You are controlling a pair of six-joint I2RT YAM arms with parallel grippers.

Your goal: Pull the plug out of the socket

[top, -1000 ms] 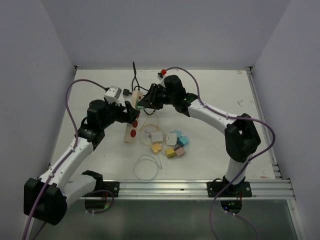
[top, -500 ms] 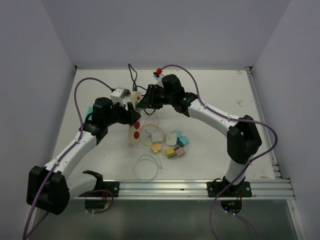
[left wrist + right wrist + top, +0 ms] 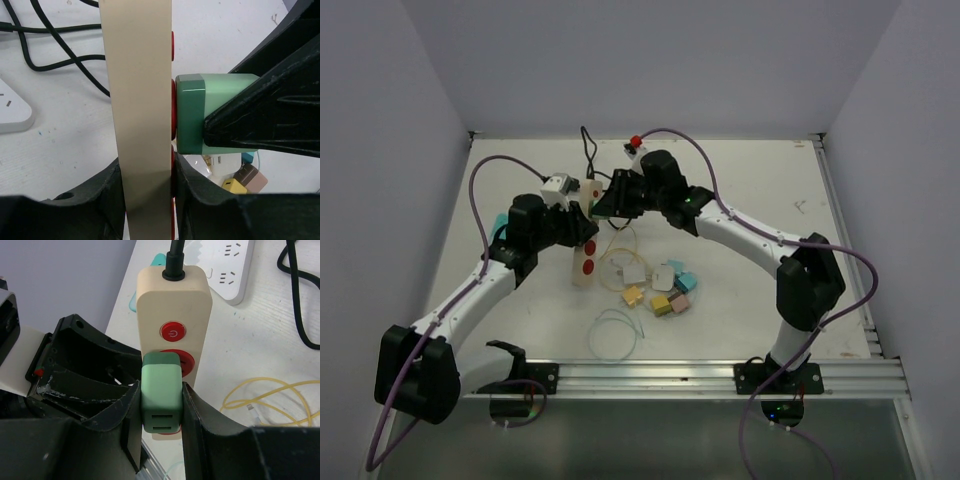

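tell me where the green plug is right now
Right wrist view, centre: the small green plastic plug sits in the beige plastic power strip just below its red power button, gripped by the right end effector.

One beige power strip (image 3: 584,262), one white power strip (image 3: 230,270) and one green plug (image 3: 161,390) are showing. One black cord (image 3: 172,255) is showing too. Seven small charger blocks (image 3: 665,285) are clustering: two white, two teal, two yellow, one pinkish. One yellow cable loop (image 3: 618,252) and one pale cable loop (image 3: 590,336) are lying nearby.
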